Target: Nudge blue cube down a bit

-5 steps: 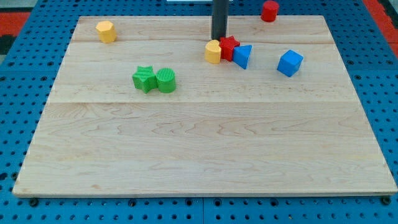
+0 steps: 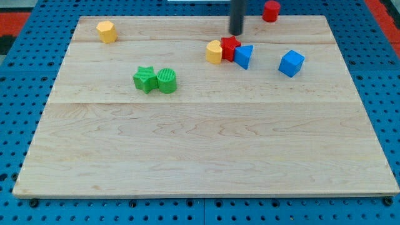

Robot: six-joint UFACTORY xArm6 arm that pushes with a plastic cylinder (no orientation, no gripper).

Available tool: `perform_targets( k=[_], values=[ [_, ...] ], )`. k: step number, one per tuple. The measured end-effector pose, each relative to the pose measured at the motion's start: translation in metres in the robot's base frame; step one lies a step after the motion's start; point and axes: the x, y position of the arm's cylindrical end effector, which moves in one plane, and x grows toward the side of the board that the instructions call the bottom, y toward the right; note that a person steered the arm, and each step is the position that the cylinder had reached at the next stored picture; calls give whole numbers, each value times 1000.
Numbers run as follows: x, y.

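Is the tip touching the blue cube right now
No, my tip is near the view's top, above the red star, well apart from the blue cube.

We see only our rod: a straight, smooth, dark grey-black cylinder, plain and unmarked, ending bluntly at my tip (image 2: 237, 34).

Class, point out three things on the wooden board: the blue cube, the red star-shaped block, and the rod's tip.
Blue cube (image 2: 291, 63): camera view, centre of its visible faces.
Red star-shaped block (image 2: 230, 46): camera view, middle of its top.
My tip (image 2: 236, 32): camera view, very end of the dark rod, above the red star.
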Motion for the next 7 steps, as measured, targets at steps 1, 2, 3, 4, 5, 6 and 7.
perform_targets(
  k=[1, 2, 3, 4, 5, 6, 7],
  values=[
    [3, 34],
    [-15, 91],
    [-43, 97],
    [-44, 106],
    [-34, 106],
    [-34, 101],
    [-34, 101]
  ],
)
